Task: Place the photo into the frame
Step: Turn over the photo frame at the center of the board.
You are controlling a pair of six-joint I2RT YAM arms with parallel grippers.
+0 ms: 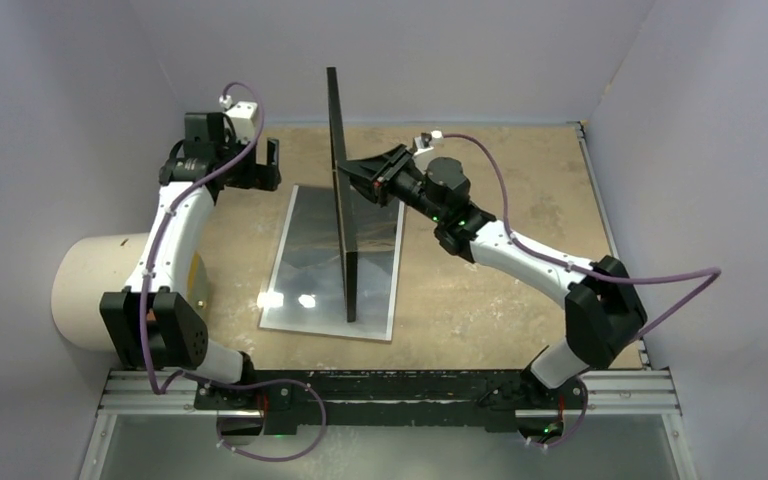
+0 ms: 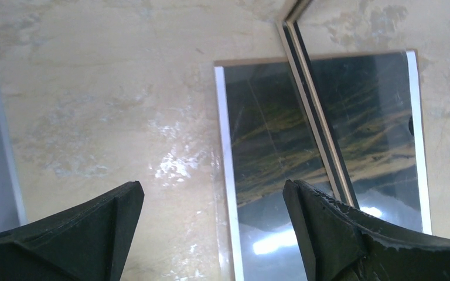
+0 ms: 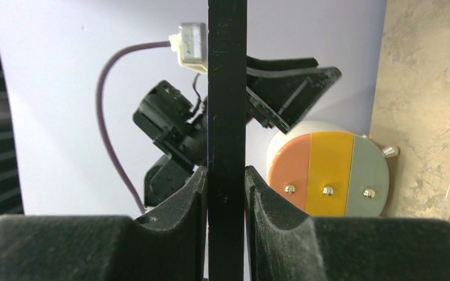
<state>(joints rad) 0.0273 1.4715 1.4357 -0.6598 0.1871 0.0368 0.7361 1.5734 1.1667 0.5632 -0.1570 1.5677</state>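
Note:
The photo (image 1: pixel 310 262), dark and glossy with a narrow white border, lies flat on the table in the middle. In the left wrist view the photo (image 2: pixel 269 146) shows its white left edge. The frame (image 1: pixel 341 200), black and thin-railed, stands on edge upright over the photo. My right gripper (image 1: pixel 352 177) is shut on the frame's rail (image 3: pixel 227 117), pads on both sides. My left gripper (image 1: pixel 260 160) is open and empty, above the table just left of the photo's far end; its fingers (image 2: pixel 322 228) are high and clear of the photo's left edge.
A cream cylinder (image 1: pixel 85 290) with an orange, yellow and grey round face (image 3: pixel 328 175) lies at the table's left edge beside the left arm. Pale walls close in the table on the far side and both ends. A brown board edge (image 2: pixel 252 60) peeks from under the photo.

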